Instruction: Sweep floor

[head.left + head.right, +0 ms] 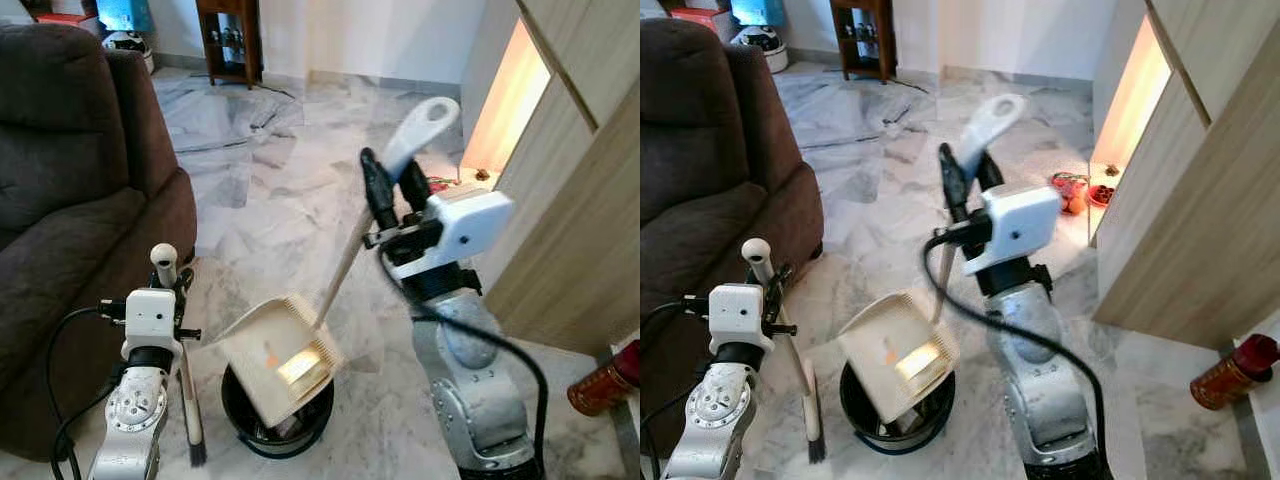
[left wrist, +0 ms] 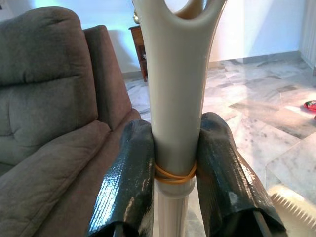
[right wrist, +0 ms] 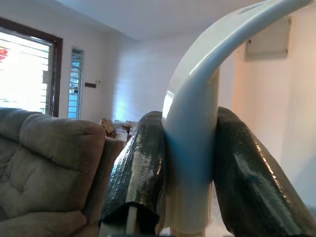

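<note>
Dustpan (image 1: 275, 362) hangs tipped over the black bin (image 1: 277, 431), just right of the brown sofa (image 1: 70, 200); the right tool (image 1: 392, 190) clamps its long handle. The left tool (image 1: 178, 283) grips the brush (image 1: 187, 390) upright beside the bin.

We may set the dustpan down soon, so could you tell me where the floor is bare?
Bare marble floor lies ahead, between the sofa and the cabinet. Near the feet it is crowded: bin under the dustpan, brush beside it. A red can sits right.
</note>
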You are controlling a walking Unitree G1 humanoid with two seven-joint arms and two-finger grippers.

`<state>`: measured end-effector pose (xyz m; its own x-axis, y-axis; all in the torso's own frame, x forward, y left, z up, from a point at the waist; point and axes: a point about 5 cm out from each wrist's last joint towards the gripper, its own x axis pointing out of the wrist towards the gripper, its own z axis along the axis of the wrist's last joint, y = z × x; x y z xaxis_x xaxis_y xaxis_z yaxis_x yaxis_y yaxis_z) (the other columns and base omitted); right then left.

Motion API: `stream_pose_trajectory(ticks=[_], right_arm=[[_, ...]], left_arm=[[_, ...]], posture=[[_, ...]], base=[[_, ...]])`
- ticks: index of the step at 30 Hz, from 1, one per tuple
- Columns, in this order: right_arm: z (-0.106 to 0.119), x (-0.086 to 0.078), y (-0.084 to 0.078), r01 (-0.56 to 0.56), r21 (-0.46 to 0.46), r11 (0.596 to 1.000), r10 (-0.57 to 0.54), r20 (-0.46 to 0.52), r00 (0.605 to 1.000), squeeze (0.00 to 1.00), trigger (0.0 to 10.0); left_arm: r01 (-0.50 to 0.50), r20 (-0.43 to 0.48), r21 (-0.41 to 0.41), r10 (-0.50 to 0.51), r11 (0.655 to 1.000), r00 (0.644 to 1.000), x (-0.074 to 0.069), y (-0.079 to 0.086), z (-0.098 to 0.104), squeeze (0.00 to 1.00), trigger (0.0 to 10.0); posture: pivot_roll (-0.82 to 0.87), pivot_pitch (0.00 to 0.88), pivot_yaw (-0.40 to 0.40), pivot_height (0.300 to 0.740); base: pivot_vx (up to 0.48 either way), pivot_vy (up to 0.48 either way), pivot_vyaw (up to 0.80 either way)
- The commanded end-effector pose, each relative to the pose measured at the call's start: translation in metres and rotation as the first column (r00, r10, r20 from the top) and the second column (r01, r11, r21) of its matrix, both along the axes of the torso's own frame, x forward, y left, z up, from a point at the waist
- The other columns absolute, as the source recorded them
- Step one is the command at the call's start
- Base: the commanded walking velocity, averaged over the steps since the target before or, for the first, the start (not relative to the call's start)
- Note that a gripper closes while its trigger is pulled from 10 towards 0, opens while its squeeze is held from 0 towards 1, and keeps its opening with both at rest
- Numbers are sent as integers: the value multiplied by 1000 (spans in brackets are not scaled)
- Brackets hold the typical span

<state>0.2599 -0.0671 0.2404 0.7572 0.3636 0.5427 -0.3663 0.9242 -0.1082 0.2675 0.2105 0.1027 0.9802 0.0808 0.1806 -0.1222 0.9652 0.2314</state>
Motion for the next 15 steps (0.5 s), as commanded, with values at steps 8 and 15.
stream_pose_trajectory(ticks=[8,15], right_arm=[[23,-30,29,-109,-22,994,111,179,978,0,10000],[30,-42,38,-98,-41,994,106,263,959,0,10000]], left_arm=[[22,56,43,-24,999,998,1,-2,11,0,10000],[30,56,50,-33,998,998,1,-3,11,0,10000]], posture=[[30,81,-9,740],[31,80,-8,740]], base=[[0,0,0],[0,0,0]])
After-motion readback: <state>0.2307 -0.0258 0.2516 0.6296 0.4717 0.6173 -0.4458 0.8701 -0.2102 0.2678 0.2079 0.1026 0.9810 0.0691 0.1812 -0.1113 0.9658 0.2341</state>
